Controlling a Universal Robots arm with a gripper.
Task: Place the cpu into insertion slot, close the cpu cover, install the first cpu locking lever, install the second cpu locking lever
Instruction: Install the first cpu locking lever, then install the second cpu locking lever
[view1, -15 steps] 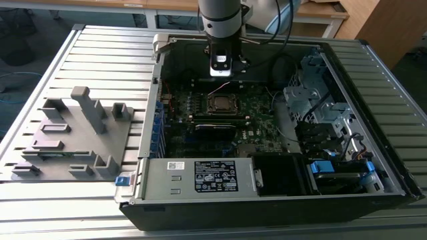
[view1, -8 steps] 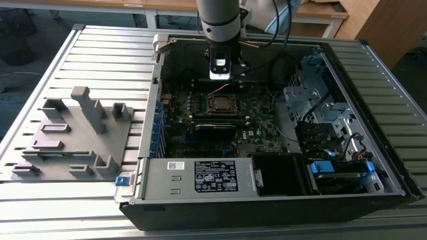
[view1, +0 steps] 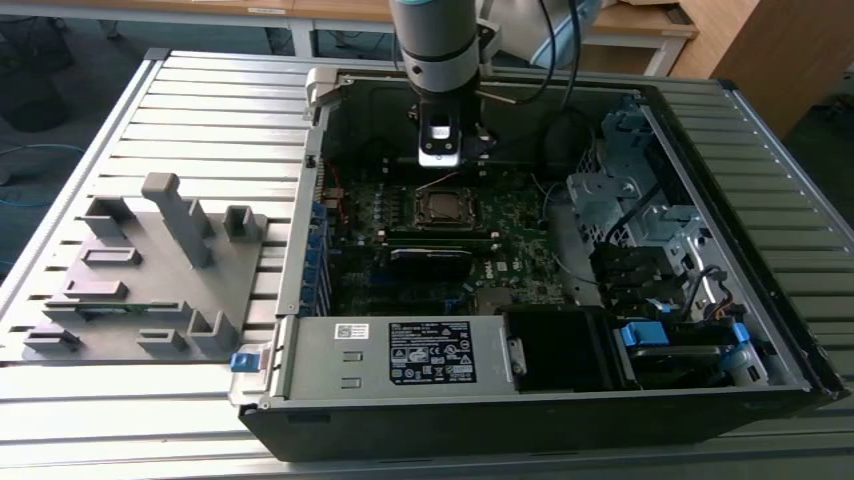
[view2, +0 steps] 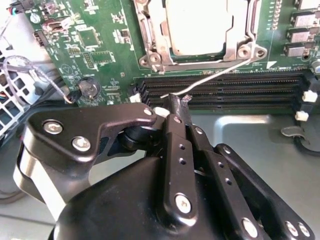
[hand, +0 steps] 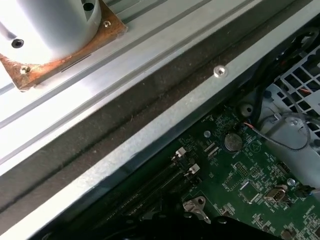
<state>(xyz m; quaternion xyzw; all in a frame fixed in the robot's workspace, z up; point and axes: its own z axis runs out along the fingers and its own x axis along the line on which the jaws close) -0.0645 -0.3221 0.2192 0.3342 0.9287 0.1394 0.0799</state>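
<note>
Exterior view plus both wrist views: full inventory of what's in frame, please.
table: one, silver, slatted, under everything.
computer case: one, black, open, on the table.
motherboard: one, green, inside the case.
cpu: one, silvery-grey, on the motherboard.
cpu cover: one, silvery, around the cpu.
memory slots: several, black, beside the cpu cover.
locking lever: one, thin silver wire, slanting over the memory slots.
coin battery: one, grey, on the motherboard.
power supply: one, silver-grey, inside the case.
drive cage: one, grey, case's side at the exterior view's right.
fixture block: one, grey, on the table at the exterior view's left.
arm: one, grey, above the case.
pincer: one, black, tips together at the lever's end.
</note>
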